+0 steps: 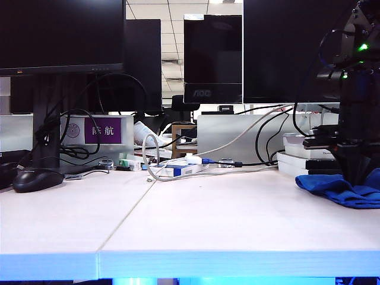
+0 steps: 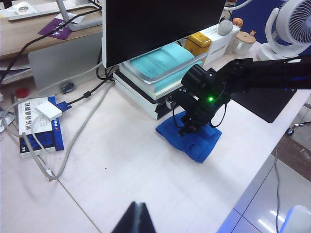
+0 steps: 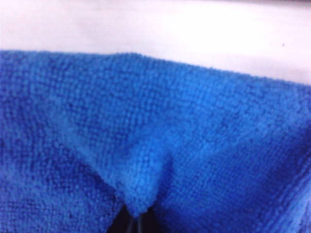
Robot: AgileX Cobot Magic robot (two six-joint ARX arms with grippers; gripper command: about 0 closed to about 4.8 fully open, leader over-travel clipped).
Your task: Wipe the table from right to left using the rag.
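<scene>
While pinched — rag (image 3: 146,145), right gripper (image 3: 137,216).

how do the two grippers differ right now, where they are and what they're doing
The right gripper is down on the blue rag at the right end of the table; the left gripper hangs above bare table, far from the rag. The right gripper is shut on a pinched fold of rag; the left gripper holds nothing. Both are shut.
</scene>
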